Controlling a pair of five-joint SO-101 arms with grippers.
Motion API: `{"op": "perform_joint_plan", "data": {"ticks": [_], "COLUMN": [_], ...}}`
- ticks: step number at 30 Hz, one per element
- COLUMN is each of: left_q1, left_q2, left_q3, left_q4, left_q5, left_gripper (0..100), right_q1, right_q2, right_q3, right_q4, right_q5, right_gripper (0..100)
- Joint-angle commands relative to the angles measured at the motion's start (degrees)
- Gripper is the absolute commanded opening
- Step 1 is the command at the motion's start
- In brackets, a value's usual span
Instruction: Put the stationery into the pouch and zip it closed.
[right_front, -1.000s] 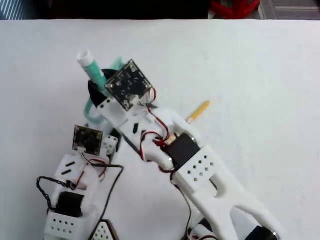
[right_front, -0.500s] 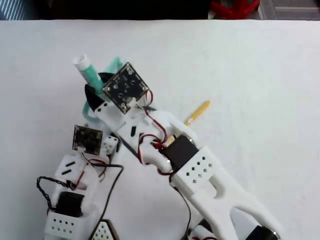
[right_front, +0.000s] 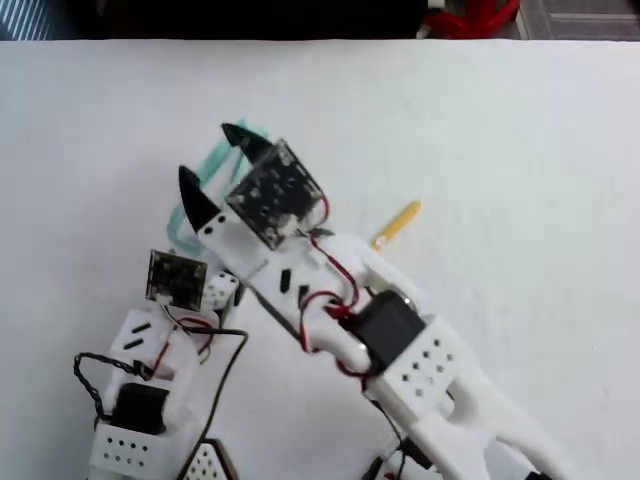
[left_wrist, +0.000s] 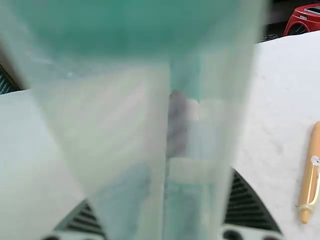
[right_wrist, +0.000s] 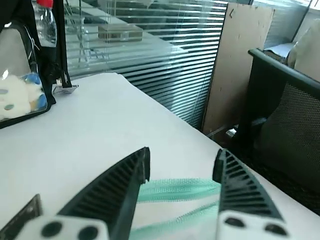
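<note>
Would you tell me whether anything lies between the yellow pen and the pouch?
Nothing lies visibly between the yellow pen and the pouch; the right arm's wrist hangs over that stretch, the right gripper open above the pouch.

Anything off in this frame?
The yellow pen lies loose on the table, apart from the teal pouch, not in it. The right gripper is open and empty above the pouch's zipper. Nothing spilled or damaged.

Bright, even light washes the white counter (right_front: 520, 130) nearly featureless; shadows are faint. Light shows through the blinds (right_wrist: 150, 30). The pouch (left_wrist: 150, 125) glows translucent, hazy against the lens.
</note>
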Motion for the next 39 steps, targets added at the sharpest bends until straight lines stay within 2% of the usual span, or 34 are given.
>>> {"op": "perform_joint_plan", "data": {"ticks": [1, 11, 15, 19, 26, 32, 36, 39], "left_q1": [0.31, 0.40, 0.40, 0.40, 0.40, 0.40, 0.40, 0.40], "left_q2": [-0.66, -0.66, -0.66, -0.66, -0.66, -0.66, -0.66, -0.66], "left_q3": [-0.35, -0.35, -0.35, -0.35, -0.26, -0.26, -0.26, -0.26], "left_q4": [-0.18, 0.00, 0.00, 0.09, 1.05, 1.05, 1.05, 0.97], "left_q5": [0.00, -0.44, -0.44, -0.44, -0.53, -0.53, -0.53, -0.53], "left_gripper": [21, 21, 21, 21, 21, 21, 21, 21], "right_q1": [3.30, 26.24, 31.08, 33.71, 37.32, 36.97, 36.97, 36.97], "right_q2": [-5.41, -9.89, -5.49, 6.37, 31.69, 50.77, 61.67, 68.70], "right_q3": [-2.46, -4.84, -4.04, -5.19, -15.65, -29.98, -38.33, -42.90], "right_q4": [2.95, 20.53, 28.26, 29.49, 30.20, 40.75, 47.78, 49.01], "right_q5": [1.58, 5.54, 11.16, 10.20, -7.03, -23.56, -29.27, -32.00], "right_gripper": [20.1, 20.1, 20.1, 20.1, 20.4, 20.5, 20.2, 20.2]}}
